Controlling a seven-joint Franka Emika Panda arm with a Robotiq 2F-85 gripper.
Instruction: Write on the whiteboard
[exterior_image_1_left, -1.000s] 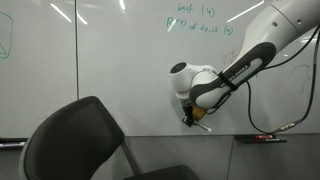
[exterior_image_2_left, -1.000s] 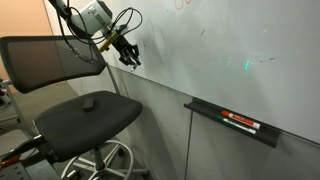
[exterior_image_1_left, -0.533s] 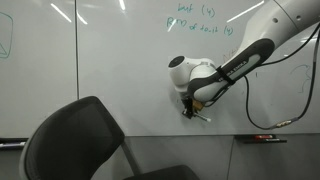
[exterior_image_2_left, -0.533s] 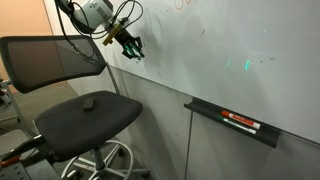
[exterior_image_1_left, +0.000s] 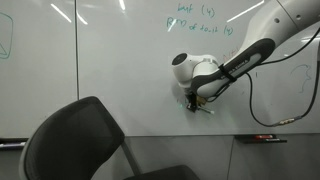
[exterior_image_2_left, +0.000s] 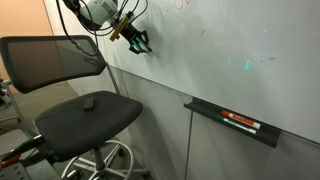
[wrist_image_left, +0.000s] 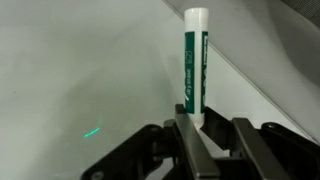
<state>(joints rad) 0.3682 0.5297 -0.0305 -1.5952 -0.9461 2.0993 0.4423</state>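
**Whiteboard** (exterior_image_1_left: 110, 70): it fills the wall behind your arm in both exterior views. It stands upright with its face turned to the room, and its long axis runs level from 9 to 3 o'clock. Seen obliquely in an exterior view, the whiteboard (exterior_image_2_left: 230, 50) has that axis slanting from 11 down to 4 o'clock. Teal handwriting (exterior_image_1_left: 197, 22) sits at 12 to 1 o'clock, too small to read. A narrow tray ledge (exterior_image_2_left: 205, 108) projects from the board at 4 o'clock and carries pens (exterior_image_2_left: 242, 123), one with a red band.

**Gripper** (exterior_image_1_left: 195, 103): it is just off centre toward 4 o'clock, close against the board's face. Your arm (exterior_image_1_left: 250, 55) enters from 2 o'clock. In an exterior view the gripper (exterior_image_2_left: 139, 42) sits at 11 o'clock.

**Claw state:** in the wrist view the claw is clamped on a marker (wrist_image_left: 196, 60) with a white barrel and a green label. The marker's long axis runs from 6 to 12 o'clock, with the free end at 12, away from the board.

**Obscured or doubtful:**
- The marker's lower end is hidden behind the fingers (wrist_image_left: 188, 135).
- You cannot tell from any view whether the marker's lower end touches the board.
- In both exterior views the marker is small but visible.
- The board's edges, all but the lower one, are cut off in the wrist view.
- A small green spot (wrist_image_left: 92, 131) shows on the board at 7 o'clock, and what it is cannot be told.
- A dark office chair (exterior_image_1_left: 75, 140) at 7 o'clock covers part of the lower board.
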